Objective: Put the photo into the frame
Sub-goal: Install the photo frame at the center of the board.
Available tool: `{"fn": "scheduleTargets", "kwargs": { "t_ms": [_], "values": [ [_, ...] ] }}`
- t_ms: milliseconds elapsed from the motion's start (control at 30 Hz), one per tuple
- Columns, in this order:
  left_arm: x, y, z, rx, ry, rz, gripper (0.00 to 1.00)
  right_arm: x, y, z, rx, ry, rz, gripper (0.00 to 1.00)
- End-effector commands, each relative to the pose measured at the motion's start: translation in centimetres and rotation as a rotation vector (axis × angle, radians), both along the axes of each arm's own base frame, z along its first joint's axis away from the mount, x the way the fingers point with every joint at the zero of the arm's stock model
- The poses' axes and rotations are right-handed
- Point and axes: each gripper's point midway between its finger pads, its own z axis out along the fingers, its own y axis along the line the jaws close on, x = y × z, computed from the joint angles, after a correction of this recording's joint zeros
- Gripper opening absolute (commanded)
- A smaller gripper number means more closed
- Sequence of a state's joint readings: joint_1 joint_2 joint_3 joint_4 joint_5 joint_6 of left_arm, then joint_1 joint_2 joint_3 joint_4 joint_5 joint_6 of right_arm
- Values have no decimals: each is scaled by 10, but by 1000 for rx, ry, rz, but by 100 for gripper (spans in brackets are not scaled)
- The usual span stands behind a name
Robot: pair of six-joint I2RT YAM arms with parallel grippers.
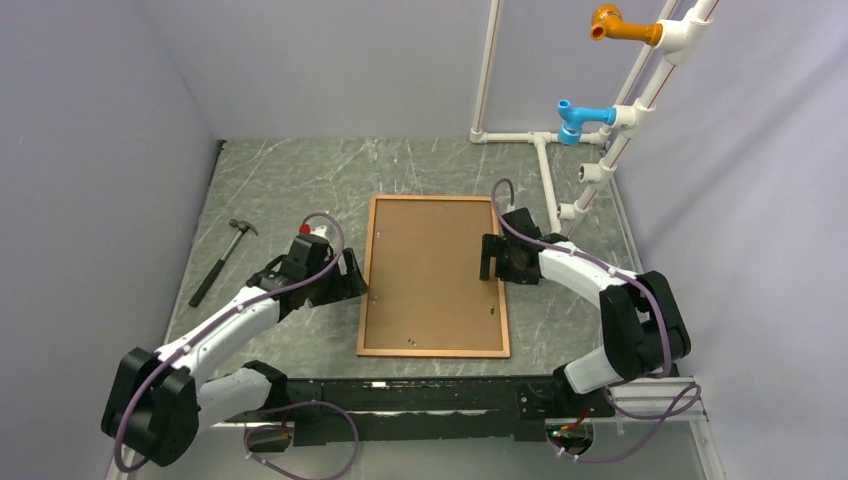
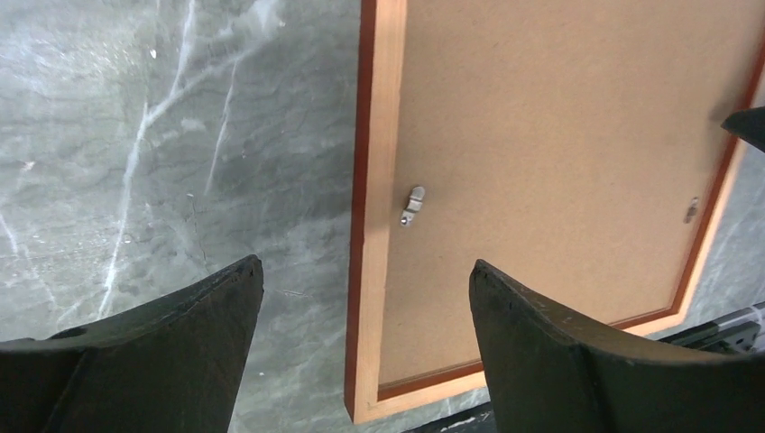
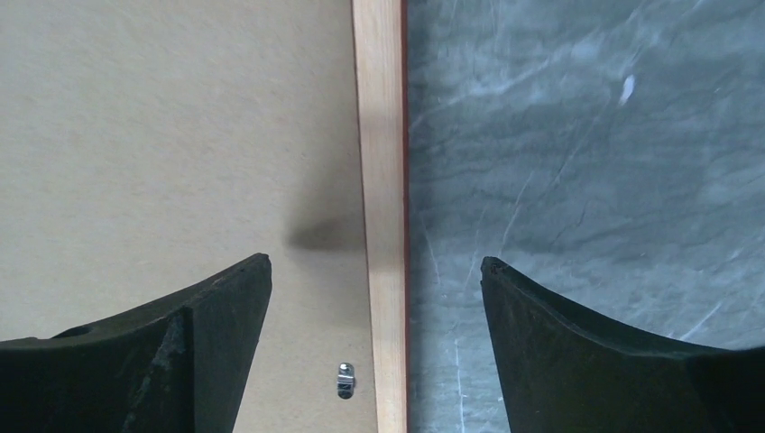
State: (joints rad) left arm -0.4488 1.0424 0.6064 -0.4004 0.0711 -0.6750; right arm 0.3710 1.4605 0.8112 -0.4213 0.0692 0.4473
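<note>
The frame (image 1: 367, 300) lies face down in the middle of the table, its reddish-brown moulding around a plain brown backing board (image 1: 432, 270) that fills it. The photo is hidden; I cannot see it in any view. My left gripper (image 1: 352, 275) is open, hovering over the frame's left rail (image 2: 372, 234), with a small metal clip (image 2: 413, 205) ahead. My right gripper (image 1: 490, 257) is open, straddling above the frame's right rail (image 3: 381, 180), with a metal clip (image 3: 345, 380) between its fingers.
A hammer (image 1: 220, 262) lies on the table at the left. A white pipe stand (image 1: 545, 150) with a blue fitting (image 1: 575, 118) and an orange fitting (image 1: 612, 24) stands at the back right. Grey walls close in on both sides.
</note>
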Motion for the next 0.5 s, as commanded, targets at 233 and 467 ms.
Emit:
{"fn": "scheduleTargets", "kwargs": {
  "t_ms": [233, 467],
  "values": [
    [3, -16, -40, -21, 80, -44, 85, -18, -2, -18, 0, 46, 28, 65],
    [5, -31, -50, -45, 98, -81, 83, -24, -4, -18, 0, 46, 37, 57]
  ]
}}
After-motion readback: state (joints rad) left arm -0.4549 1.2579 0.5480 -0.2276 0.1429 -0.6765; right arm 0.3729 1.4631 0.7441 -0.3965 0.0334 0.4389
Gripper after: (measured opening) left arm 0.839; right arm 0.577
